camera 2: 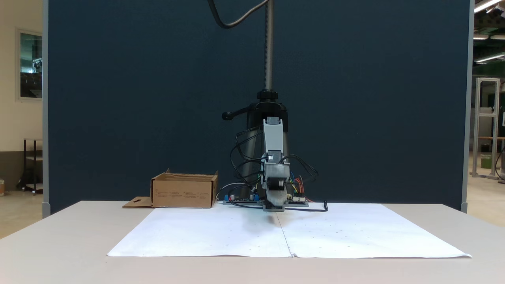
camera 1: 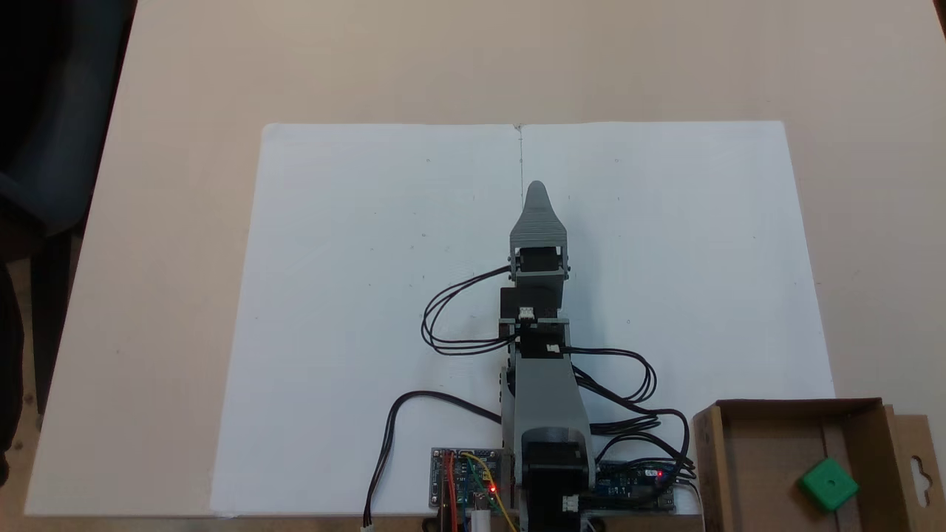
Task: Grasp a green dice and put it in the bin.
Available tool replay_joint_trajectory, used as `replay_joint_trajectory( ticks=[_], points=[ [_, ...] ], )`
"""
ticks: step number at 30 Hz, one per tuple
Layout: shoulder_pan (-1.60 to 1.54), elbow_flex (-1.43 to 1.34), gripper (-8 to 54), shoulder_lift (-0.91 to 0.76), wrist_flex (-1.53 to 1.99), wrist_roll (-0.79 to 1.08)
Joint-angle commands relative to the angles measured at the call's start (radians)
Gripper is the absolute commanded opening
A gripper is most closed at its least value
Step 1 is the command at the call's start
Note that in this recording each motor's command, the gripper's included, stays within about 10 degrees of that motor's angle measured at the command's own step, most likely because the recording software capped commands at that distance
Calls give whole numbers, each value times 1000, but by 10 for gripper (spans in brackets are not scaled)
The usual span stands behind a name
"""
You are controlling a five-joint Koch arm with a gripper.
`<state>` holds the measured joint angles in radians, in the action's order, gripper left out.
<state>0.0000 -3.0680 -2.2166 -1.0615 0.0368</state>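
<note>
The green dice [camera 1: 828,484] lies inside the bin [camera 1: 768,458], a shallow brown cardboard box at the lower right of a fixed view. From the front, the bin [camera 2: 183,193] stands left of the arm's base and its walls hide the dice. My gripper [camera 1: 537,193] points away from the base over the middle of the white paper, far from the bin, with nothing seen in it. One grey jaw covers the other from above. Head-on, the gripper [camera 2: 275,205] hangs low over the paper and no gap between the jaws can be made out.
White paper [camera 1: 355,295] covers the middle of the beige table [camera 1: 185,74]. Circuit boards [camera 1: 465,480] and black cables [camera 1: 443,325] sit around the arm's base. The bin's side flap [camera 1: 916,473] with a hang-hole lies flat on the table. A camera stand [camera 2: 269,47] rises behind the arm.
</note>
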Motion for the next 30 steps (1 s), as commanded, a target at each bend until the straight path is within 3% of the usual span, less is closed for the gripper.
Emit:
replay_joint_trajectory(
  ticks=[1, 17, 30],
  points=[
    [2, -63, 417, -38, -165, 72],
    [5, -61, 430, -95, -627, 72],
    [21, -61, 445, -95, -606, 72]
  ],
)
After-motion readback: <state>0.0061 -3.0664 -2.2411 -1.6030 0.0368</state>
